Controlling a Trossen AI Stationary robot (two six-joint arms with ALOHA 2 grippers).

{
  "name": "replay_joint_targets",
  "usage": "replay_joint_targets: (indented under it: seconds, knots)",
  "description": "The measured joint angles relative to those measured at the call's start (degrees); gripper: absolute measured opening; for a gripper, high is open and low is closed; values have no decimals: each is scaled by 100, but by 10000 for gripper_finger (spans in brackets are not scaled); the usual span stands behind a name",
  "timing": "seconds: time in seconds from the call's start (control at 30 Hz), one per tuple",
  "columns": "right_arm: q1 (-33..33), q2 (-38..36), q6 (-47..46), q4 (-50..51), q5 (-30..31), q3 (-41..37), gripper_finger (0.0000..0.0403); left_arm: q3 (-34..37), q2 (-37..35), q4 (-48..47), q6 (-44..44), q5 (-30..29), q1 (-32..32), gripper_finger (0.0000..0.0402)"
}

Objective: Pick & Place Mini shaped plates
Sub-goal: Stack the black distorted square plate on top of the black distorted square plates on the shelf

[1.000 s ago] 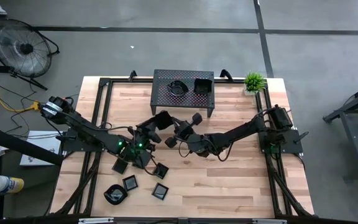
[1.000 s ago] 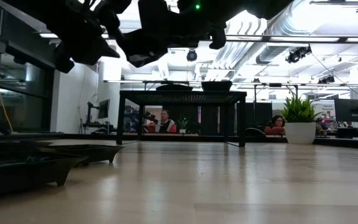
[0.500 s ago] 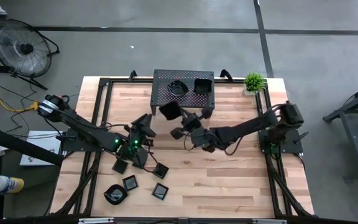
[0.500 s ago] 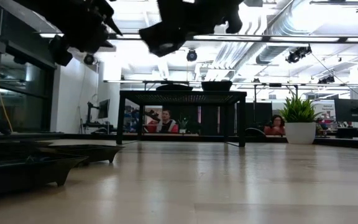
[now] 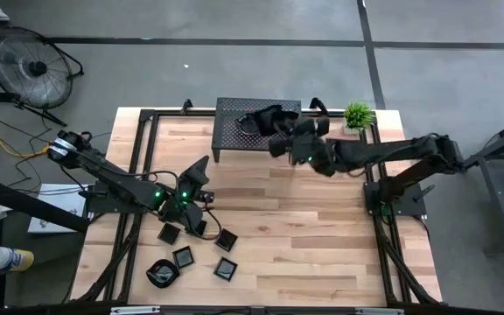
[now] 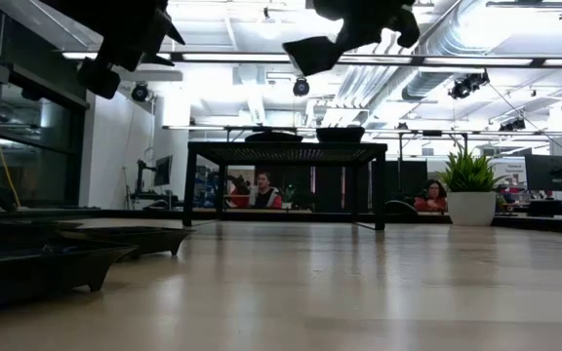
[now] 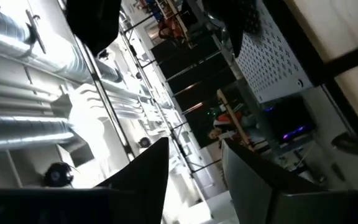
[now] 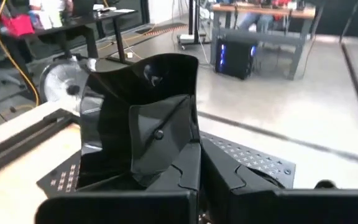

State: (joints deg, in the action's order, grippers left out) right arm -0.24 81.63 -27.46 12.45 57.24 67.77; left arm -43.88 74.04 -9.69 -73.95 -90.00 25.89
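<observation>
I am in the carrying step. My right gripper (image 8: 194, 171) is closed on a mini shaped plate (image 8: 143, 118), holding it by the rim above the perforated rack (image 5: 258, 131) at the far edge of the table (image 5: 322, 236). I judge the next move is to lower it onto the square plate already at the right of the rack. My left gripper (image 7: 194, 165) hangs open and empty over the left-middle of the table, beyond the remaining plates (image 5: 195, 255).
</observation>
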Motion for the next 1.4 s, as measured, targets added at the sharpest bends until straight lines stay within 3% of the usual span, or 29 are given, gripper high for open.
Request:
replay_joint_targets:
  seconds: [0.17, 0.47, 0.6, 0.77, 0.97, 1.1, 1.4]
  knots:
    - [-348, -277, -700, 550, -160, 0, 0, 0, 0, -210, 697, 337, 0, 144]
    - [-974, -313, -2301, 1283, -1261, 0, 0, 2, 2, -693, 1446, 503, 0, 144]
    - [-1169, -313, -2865, 1664, -1413, 0, 0, 2, 2, -1176, 1916, 518, 0, 144]
    - [-1381, -313, -3298, 1887, -1863, 0, 0, 2, 2, -1812, 2592, 520, 0, 144]
    - [-1479, -311, -3712, 2211, -1984, -7, 0, 2, 2, -2092, 2969, 531, 0, 144]
    - [-1488, -289, -3953, 2080, -2086, -233, 0, 2, 4, -2094, 3015, 570, 0, 144]
    - [-1639, -285, -4132, 716, -2313, -1165, 18, 2, 4, -2367, 3250, 697, 0, 144]
